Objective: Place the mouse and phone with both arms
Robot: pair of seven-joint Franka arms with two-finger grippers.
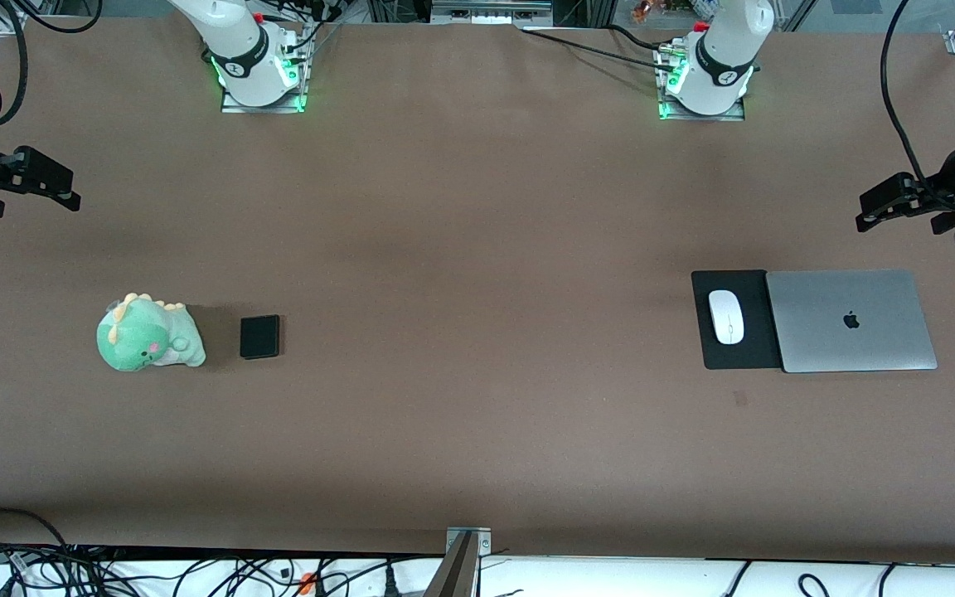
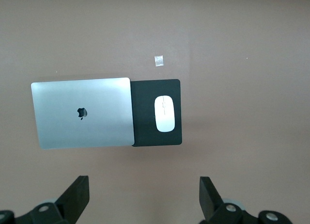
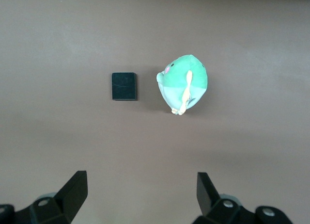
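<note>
Left gripper (image 2: 143, 197) and right gripper (image 3: 140, 195) hover, jaws wide | mouse (image 1: 726, 316) on pad (image 1: 730, 352) | phone (image 1: 259, 337) beside plush (image 1: 146, 333)

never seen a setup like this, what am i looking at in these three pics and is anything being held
Two white robot arms stand at a brown table. The wide picture looks down from a camera facing them; the other two come from cameras on each arm's wrist, looking down past its black fingers.

The left gripper hangs open over its end of the table, where a white mouse lies on a black mouse pad beside a closed silver laptop.

The right gripper hangs open over the other end, where a small black phone lies beside a green plush dinosaur.

Nothing is held; both arms wait.
</note>
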